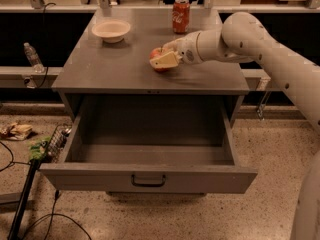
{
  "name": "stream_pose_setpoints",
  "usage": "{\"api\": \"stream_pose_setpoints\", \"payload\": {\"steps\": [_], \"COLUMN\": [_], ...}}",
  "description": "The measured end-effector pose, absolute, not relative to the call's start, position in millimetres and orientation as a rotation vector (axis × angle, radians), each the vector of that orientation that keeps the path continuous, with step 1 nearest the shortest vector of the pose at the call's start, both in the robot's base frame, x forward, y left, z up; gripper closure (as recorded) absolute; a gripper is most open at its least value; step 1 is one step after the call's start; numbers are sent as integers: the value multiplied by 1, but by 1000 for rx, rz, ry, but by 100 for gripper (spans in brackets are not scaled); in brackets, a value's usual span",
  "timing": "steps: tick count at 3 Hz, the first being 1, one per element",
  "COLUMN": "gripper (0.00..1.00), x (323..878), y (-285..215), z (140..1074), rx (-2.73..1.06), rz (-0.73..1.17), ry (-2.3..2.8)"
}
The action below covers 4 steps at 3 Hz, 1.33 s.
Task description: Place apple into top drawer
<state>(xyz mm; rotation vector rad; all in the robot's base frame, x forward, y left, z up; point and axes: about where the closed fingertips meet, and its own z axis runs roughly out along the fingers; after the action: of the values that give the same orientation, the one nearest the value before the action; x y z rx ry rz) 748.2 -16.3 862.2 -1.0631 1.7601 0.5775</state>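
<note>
The red apple (155, 54) sits on the grey cabinet top (115, 69), right of centre. My gripper (162, 55) reaches in from the right and is closing around the apple. One tan finger (165, 61) lies across the apple's front; the other is behind it. The apple rests on the top. The top drawer (90, 176) is pulled wide open below the front edge. Its inside (150, 153) holds nothing, and its dark handle (148, 181) faces me.
A red Coca-Cola can (181, 15) stands at the back of the top, behind the gripper. A pale bowl (111, 30) sits at the back left. My white arm (260, 44) crosses from the right. A bottle (32, 57), cables and clutter (30, 149) lie at the left.
</note>
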Motion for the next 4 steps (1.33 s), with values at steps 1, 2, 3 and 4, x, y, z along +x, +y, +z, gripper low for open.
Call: {"api": "stream_pose_setpoints", "payload": {"steps": [1,2,3,4], "gripper": [72,95,100,100], "x": [741,721,682,634], "y": [-11,-23,-64,-88], "z": [858,869,892,912], "rx": [-1034,-1009,-1036,-1035], "rz": [706,793,754,713], "ry": [1751,1720,1706,1705]}}
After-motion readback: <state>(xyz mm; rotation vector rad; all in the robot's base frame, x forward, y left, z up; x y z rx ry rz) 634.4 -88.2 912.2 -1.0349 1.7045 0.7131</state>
